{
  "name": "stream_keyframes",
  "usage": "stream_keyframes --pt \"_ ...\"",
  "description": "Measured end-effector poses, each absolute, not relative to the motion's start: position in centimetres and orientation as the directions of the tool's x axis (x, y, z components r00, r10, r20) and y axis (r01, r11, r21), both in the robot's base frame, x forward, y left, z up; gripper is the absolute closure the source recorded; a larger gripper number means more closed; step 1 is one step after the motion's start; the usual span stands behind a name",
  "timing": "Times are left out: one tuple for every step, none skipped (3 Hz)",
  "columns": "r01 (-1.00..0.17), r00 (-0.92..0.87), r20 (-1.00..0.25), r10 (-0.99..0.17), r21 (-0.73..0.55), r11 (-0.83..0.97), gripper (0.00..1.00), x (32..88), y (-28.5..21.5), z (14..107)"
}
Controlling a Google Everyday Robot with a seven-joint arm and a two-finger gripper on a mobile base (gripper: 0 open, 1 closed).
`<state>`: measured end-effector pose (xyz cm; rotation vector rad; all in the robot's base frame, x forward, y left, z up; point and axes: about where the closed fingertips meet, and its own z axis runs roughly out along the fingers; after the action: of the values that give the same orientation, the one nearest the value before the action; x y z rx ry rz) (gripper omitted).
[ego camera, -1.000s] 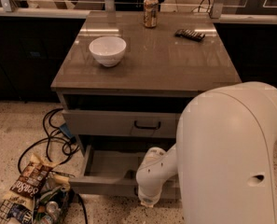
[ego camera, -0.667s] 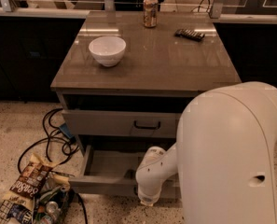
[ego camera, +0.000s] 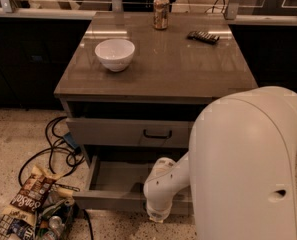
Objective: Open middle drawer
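Note:
The middle drawer (ego camera: 113, 178) stands pulled out below the uppermost grey drawer front (ego camera: 113, 132), and its plain grey tray shows inside. Its front panel (ego camera: 108, 201) faces me; its handle is hidden behind my arm. My gripper (ego camera: 157, 212) is at the end of the white wrist, low against the centre of the open drawer's front. The large white arm housing (ego camera: 248, 169) covers the right half of the cabinet. The lowest drawer is hidden under the open one.
On the cabinet top (ego camera: 188, 69) stand a white bowl (ego camera: 115, 54), a drink can (ego camera: 161, 12) and a dark remote (ego camera: 203, 36). Black cables (ego camera: 58, 149) and a basket of snack bags and bottles (ego camera: 30, 209) lie on the floor at the left.

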<state>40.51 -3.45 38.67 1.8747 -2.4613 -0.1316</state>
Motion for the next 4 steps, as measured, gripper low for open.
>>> stream_keyframes --pt "-0.96 -0.267 -0.016 -0.964 0.095 0.264 1.0 40.5 -3.5 38.6" --pt "-0.959 -0.271 -0.009 -0.962 0.09 0.269 1.0 39.5 -3.3 39.3" --pt "-0.962 -0.258 -0.001 -0.966 0.089 0.257 1.0 39.2 -2.9 39.5" --pt "-0.962 -0.258 -0.001 -0.966 0.089 0.257 1.0 39.1 -2.9 39.5"
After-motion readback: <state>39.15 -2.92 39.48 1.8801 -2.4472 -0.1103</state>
